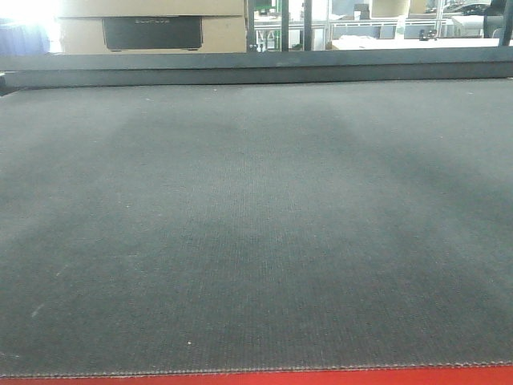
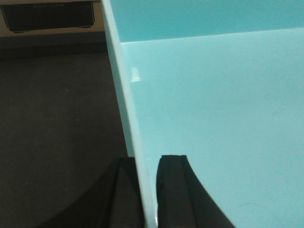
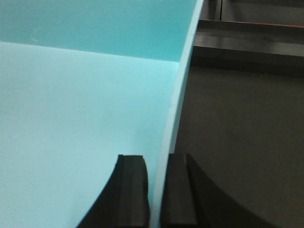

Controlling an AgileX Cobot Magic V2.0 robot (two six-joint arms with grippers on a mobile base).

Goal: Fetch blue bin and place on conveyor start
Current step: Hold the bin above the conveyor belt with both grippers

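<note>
On my left gripper, the 2 black fingers are clamped across the left wall of the blue bin. 1 finger sits inside the tub and 1 outside, with the thin pale wall pinched in the gap between them. My right gripper is set the same way on the opposite wall: 1 finger inside, 1 outside, both pressed against the plastic.

From each grip the wall runs straight away from the camera to a far corner. The inside of the tub is smooth, plain turquoise. Just beyond each held wall the dark textured conveyor belt lies below and beside the bin. So the bin is over the belt, gripped at both sides, but I cannot tell whether its base touches the surface.

The front camera looks low across the belt. The red frame edge runs along the near side at the bottom of that view, and a dark rail crosses the far side. Behind the rail stands a cardboard box with a dark panel on its face.
</note>
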